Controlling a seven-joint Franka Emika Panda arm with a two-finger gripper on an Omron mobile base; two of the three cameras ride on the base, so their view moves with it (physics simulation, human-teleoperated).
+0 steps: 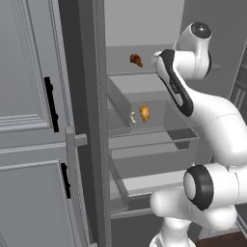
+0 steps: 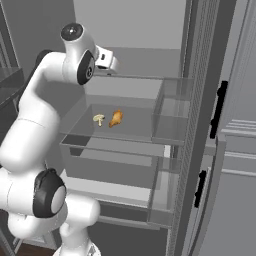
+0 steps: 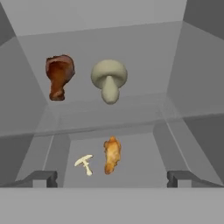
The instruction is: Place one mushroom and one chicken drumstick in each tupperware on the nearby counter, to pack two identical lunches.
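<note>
Open fridge (image 1: pixel 144 159) ahead, door (image 2: pixel 235 150) swung wide. Arm (image 1: pixel 212 120) reaching into upper level.

End effector (image 3: pixel 112 178): jaws spread fully apart, nothing between fingertips (image 3: pixel 43 177); aimed down over upper glass shelf (image 3: pixel 131 52).

On upper glass shelf: dark brown drumstick (image 3: pixel 59 75) lying just left of large pale mushroom (image 3: pixel 109 80), near each other, not touching. Same drumstick visible in left base view (image 1: pixel 136 60), close beside the wrist.

Below, seen through the glass, inside clear drawer (image 2: pixel 125 132): small mushroom (image 3: pixel 85 163) and golden-orange drumstick (image 3: pixel 112 155), side by side, apart by a narrow gap. Same pair in right base view, small mushroom (image 2: pixel 99 119) left of golden-orange drumstick (image 2: pixel 116 118); in left base view likewise (image 1: pixel 133 117), (image 1: pixel 144 113).

All four food items resting inside fridge.
</note>
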